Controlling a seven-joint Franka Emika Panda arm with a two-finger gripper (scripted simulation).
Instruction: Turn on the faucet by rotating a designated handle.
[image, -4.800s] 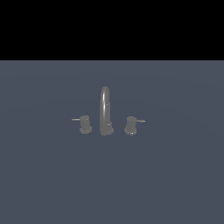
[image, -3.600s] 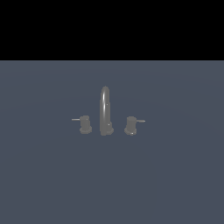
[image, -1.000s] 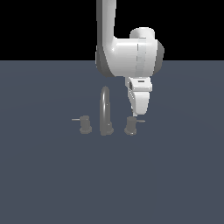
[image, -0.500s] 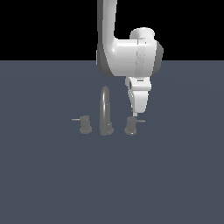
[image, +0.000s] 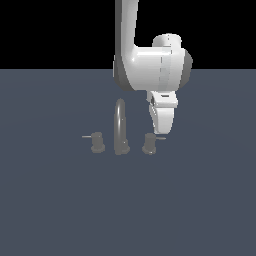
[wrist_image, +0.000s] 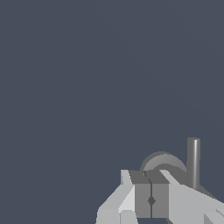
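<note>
Faucet (image: 120, 127): grey arched spout, upright mid-bench (image: 60, 210). Handle (image: 149, 143): stubby knob at spout's exterior-view right, thin rod pointing right. Hand (image: 162, 133): fingers pressed together, empty, tips just above the rod. Twin knob (image: 97, 143): spout's left, apart.

Dim, flat, shadowless render; sharp focus, no glare.

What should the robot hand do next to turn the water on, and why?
Probably push sideways against the thin lever rod to start swinging the handle. The gripper is shut, with its fingertips pressed together, and sits low beside that handle, on the exterior view's right of the faucet. With nothing grasped, a nudge looks like the natural move.
</note>
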